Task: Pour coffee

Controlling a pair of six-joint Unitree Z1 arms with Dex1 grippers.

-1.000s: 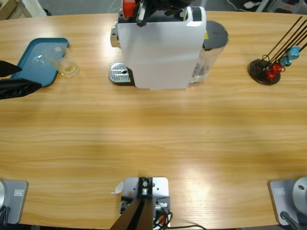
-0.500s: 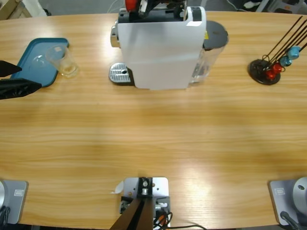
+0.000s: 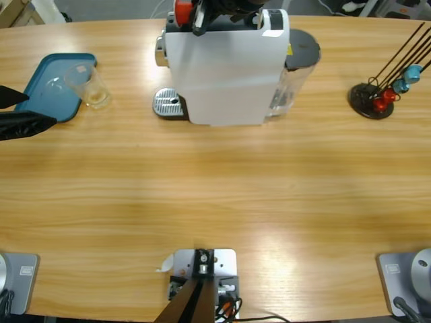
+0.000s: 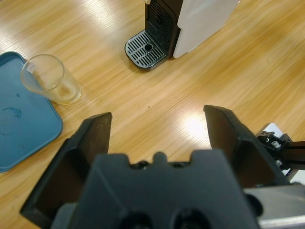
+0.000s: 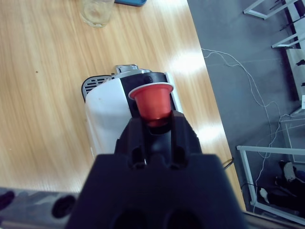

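A white and black coffee machine (image 3: 225,64) stands at the table's far middle, its drip grate (image 3: 168,103) on its left side. My right gripper (image 5: 152,119) is shut on a red coffee capsule (image 5: 151,100) and hovers just above the machine's top (image 5: 143,78); the capsule (image 3: 182,9) shows at the top edge in the high view. An empty clear glass (image 3: 87,85) stands at the edge of a blue tray (image 3: 47,87). My left gripper (image 4: 157,126) is open and empty at the table's left edge (image 3: 17,114), near the tray.
A black capsule stand (image 3: 374,99) with red and blue capsules sits at the far right. The machine's water tank (image 3: 293,81) is on its right side. Bare wooden tabletop (image 3: 222,188) fills the near half.
The red capsule and right gripper shifted slightly above the machine's top, back and forth. The left gripper stayed put.
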